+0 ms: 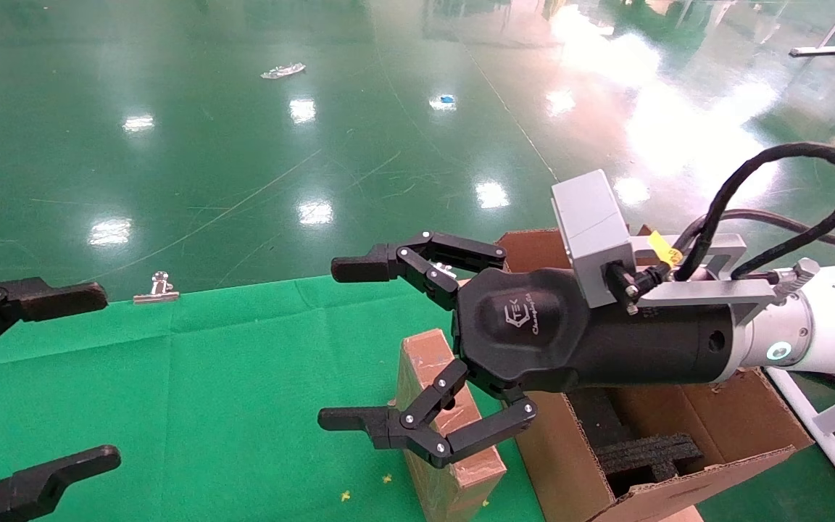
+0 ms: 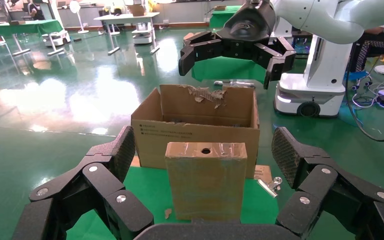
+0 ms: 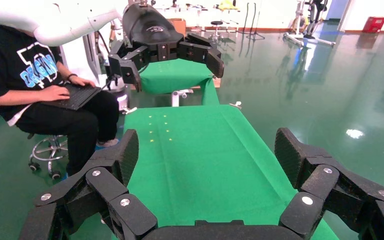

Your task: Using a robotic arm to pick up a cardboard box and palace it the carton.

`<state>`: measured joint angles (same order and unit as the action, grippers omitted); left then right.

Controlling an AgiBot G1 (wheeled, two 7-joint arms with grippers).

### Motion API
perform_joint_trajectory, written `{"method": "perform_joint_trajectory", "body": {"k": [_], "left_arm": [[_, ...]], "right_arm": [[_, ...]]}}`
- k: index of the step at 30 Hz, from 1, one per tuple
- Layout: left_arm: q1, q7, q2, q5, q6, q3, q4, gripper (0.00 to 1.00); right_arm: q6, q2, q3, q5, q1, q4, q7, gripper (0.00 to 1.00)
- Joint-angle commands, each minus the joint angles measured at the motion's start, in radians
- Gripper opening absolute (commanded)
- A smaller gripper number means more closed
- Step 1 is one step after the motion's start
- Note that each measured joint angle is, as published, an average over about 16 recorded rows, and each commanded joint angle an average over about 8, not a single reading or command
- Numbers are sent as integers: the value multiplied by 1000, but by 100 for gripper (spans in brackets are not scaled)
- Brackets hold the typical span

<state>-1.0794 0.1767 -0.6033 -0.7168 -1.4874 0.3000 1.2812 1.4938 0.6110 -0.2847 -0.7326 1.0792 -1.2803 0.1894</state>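
Spread wide, the jaws of the black multi-link right gripper (image 1: pixel 330 344) on the white robotic arm (image 1: pixel 823 326) hung above the slim brown cardboard box (image 1: pixel 446 428), which stood upright beneath them, beside the large tan carton (image 1: pixel 686 435). Opposite, the all-black left gripper (image 1: pixel 98 377) gaped too.

- Illumination: bright, even, from overhead fixtures.
- Glare: the glossy green floor (image 1: pixel 243 145) carries white lamp reflections; a broad washed-out patch lies toward the far right in the head view.
- Shadows: soft and faint on the green cloth (image 1: pixel 207 377).
- Tape on the cardboard box (image 2: pixel 206 181) shows a mild sheen.
- Focus: sharp overall; the nearest finger links in the wrist views are slightly soft.
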Motion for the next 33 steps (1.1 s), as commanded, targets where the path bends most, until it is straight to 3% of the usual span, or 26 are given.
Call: {"method": "perform_joint_trajectory", "body": {"k": [1, 18, 26, 33], "left_arm": [[0, 0, 0, 0, 0, 0, 0, 100], [0, 0, 0, 0, 0, 0, -1, 100], [-1, -1, 0, 0, 0, 1, -1, 100], [-1, -1, 0, 1, 0, 1, -1, 100]], "right_arm": [[0, 0, 0, 0, 0, 0, 0, 100], [5, -2, -17, -40, 19, -29, 3, 100], [55, 26, -131, -246, 154, -72, 1, 100], [85, 84, -355, -469, 354, -79, -11, 100]]}}
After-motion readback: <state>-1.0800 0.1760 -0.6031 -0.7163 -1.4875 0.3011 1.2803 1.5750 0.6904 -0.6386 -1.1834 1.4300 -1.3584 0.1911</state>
